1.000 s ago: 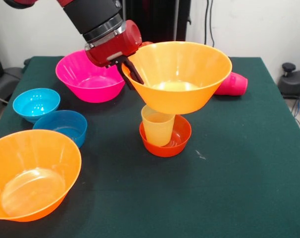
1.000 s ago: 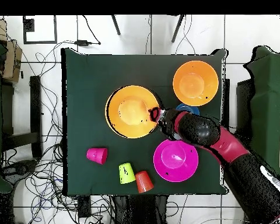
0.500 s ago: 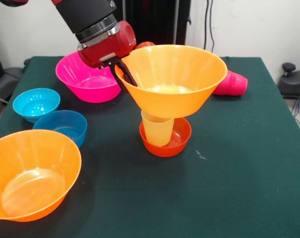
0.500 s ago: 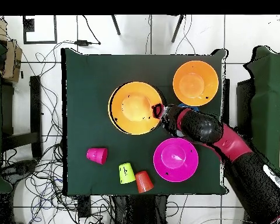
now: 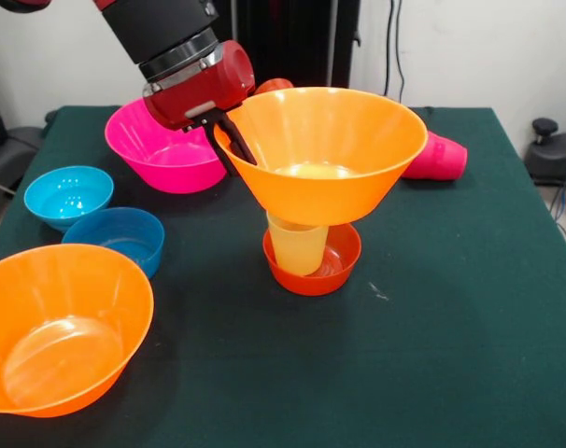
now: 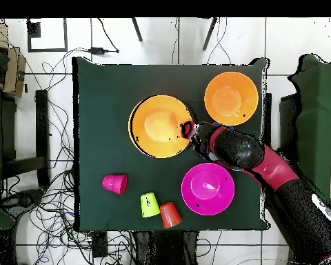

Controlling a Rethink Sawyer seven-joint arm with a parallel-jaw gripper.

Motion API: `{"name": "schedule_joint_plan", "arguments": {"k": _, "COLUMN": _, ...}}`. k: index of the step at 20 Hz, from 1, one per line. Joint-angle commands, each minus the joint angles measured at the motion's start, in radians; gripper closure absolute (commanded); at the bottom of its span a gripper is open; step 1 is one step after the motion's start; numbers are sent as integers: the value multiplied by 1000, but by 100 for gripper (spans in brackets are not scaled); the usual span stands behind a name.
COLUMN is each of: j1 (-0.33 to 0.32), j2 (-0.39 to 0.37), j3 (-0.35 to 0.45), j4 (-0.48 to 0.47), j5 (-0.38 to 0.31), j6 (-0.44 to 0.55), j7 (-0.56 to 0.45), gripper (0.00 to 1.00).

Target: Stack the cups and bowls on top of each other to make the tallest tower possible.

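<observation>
While my hand (image 5: pixel 234 140) grips the rim of the large orange bowl (image 5: pixel 322 154), it sits over the pale yellow cup (image 5: pixel 297 245) | cup stands in the small red-orange bowl (image 5: pixel 312 259) | step: seating bowl on cup | next: level it, let go gently.

The gripper (image 5: pixel 229 140) held the large orange bowl (image 5: pixel 325 154) over the yellow cup (image 5: pixel 297 245).
</observation>
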Motion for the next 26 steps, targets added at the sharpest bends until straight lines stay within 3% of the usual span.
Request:
{"name": "schedule_joint_plan", "arguments": {"k": 1, "j1": 35, "j2": 22, "j3": -53, "j4": -62, "j5": -19, "j6": 60, "j7": 41, "gripper": 100}}
{"name": "schedule_joint_plan", "arguments": {"k": 26, "j1": 7, "j2": 24, "j3": -63, "j4": -83, "j5": -37, "j6": 109, "j7": -9, "gripper": 100}}
